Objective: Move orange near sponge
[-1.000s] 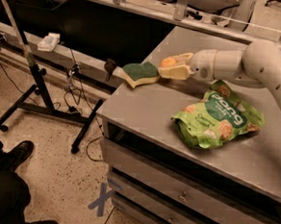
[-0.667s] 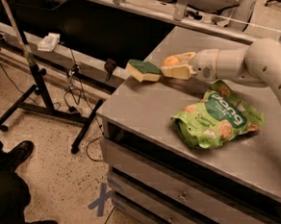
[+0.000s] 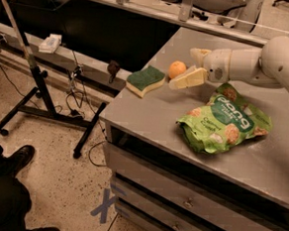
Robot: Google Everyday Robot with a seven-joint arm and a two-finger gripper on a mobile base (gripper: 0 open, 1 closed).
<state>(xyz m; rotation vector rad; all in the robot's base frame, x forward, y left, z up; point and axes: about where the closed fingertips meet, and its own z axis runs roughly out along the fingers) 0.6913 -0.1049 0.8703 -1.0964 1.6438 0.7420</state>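
Camera view: fingers (image 3: 188, 79) apart beside orange (image 3: 177, 69)

Grey desk (image 3: 150, 103): matt, smooth. Small round orange (image 3: 177, 69): smooth skin. Rectangular sponge (image 3: 145, 80): rough dark green top, pale yellow foam. Bright green snack bag (image 3: 226, 120): glossy crinkled plastic. Cream gripper (image 3: 186, 66), upper centre: smooth plastic.

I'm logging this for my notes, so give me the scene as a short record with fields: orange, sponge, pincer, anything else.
orange: on the table, beside the sponge, small gap between them
sponge: near the table's edge, green side up
pincer: open, fingers just right of the orange
other: green snack bag lying flat, apart from both
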